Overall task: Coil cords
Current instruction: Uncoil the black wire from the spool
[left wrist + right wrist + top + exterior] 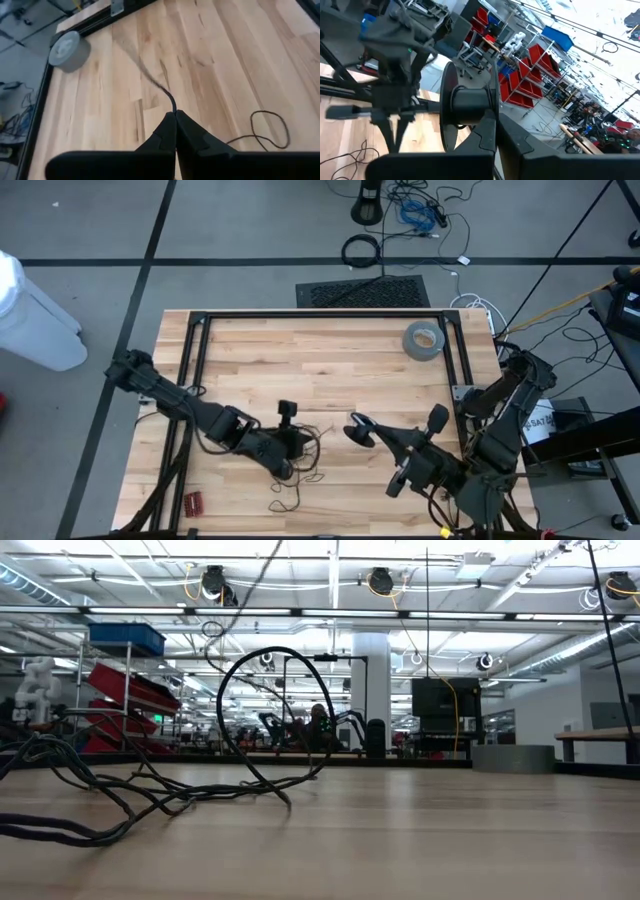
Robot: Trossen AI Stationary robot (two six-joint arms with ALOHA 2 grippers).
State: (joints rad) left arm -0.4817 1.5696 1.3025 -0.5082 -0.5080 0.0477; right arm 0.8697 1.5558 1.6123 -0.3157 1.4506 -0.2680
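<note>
The cord is one thin black wire. It lies in loose loops and tangles point(300, 470) on the wooden table near its front edge, and one loop point(270, 710) stands up from the tabletop. My left gripper point(290, 448) hangs slanting down over this heap, shut on a stretch of the wire point(172, 102). Another loop point(270, 130) lies flat on the wood beyond it. To its right, my right gripper point(362, 432) is raised and level, shut on a black spool point(470, 107). My left gripper pinches the wire point(173, 111) between its two fingertips, slanting down from the table's left. A single strand leaves the tips and runs off above the tabletop. My right gripper holds the spool by the edge of one flange point(492, 122), pinched between its fingers. The fingers lie level, and the spool is lifted clear of the table.
A grey tape roll point(424, 339) lies at the far right of the table. A black metal frame point(200, 330) edges the far and side parts of the tabletop. A small red object point(193, 502) sits near the front left corner. Bare wood shows in the middle and far part.
</note>
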